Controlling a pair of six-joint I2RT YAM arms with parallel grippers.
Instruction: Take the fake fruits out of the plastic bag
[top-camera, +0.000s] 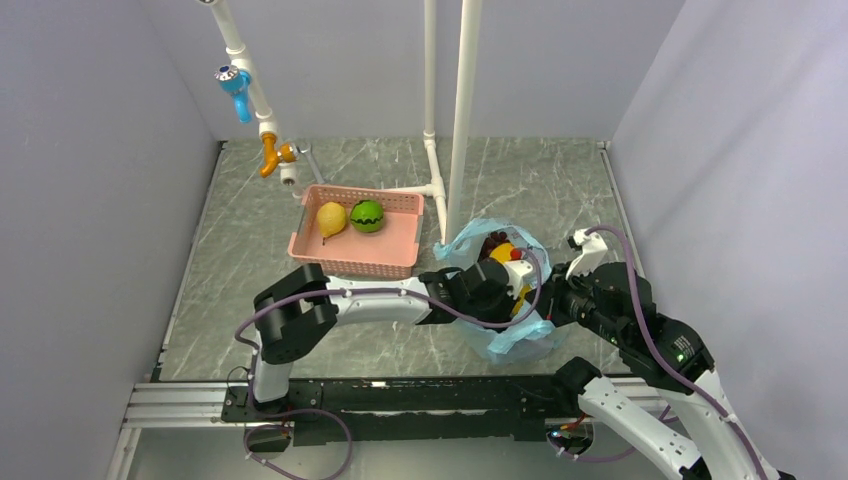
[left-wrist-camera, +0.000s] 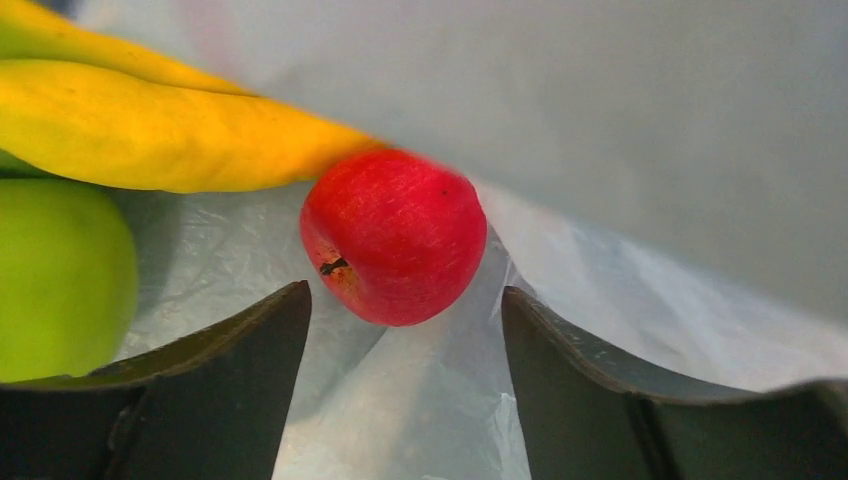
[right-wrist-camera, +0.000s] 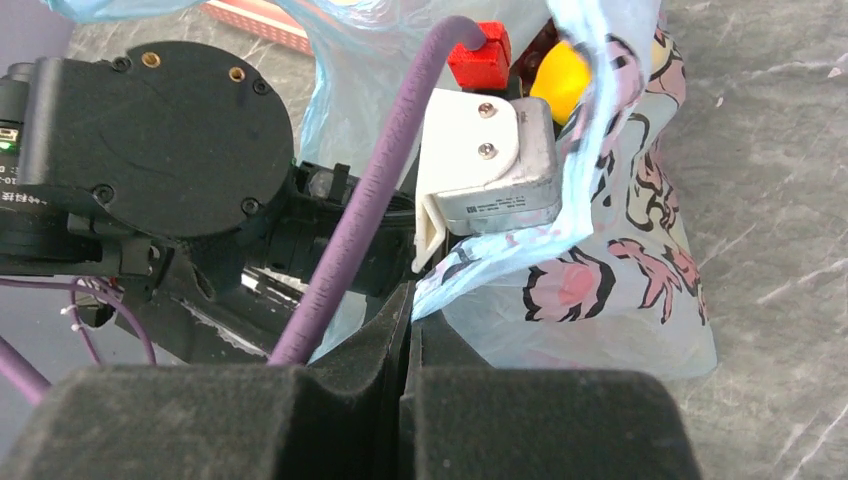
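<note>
The left gripper (left-wrist-camera: 405, 300) is deep in the bag (top-camera: 508, 342), jaws wide, with the red apple (left-wrist-camera: 395, 235) just ahead between its fingertips and plastic crowding in on the right. The bananas (left-wrist-camera: 150, 130) press the red apple's top; the green apple (left-wrist-camera: 60, 275) sits at the left edge. The right gripper (right-wrist-camera: 410, 325) is pinched tight on the bag's near rim. The basket (top-camera: 395, 250) beside the bag holds the pear (top-camera: 330, 218) and watermelon (top-camera: 367, 215); open bench (top-camera: 540, 180) lies beyond.

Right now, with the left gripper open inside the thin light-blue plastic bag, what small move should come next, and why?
Probably ease the left gripper forward slightly, then close. Its jaws stand open and the glossy red plastic apple lies just past the tips, centred on the gap. The right gripper is shut on the edge of the light-blue plastic bag.
</note>
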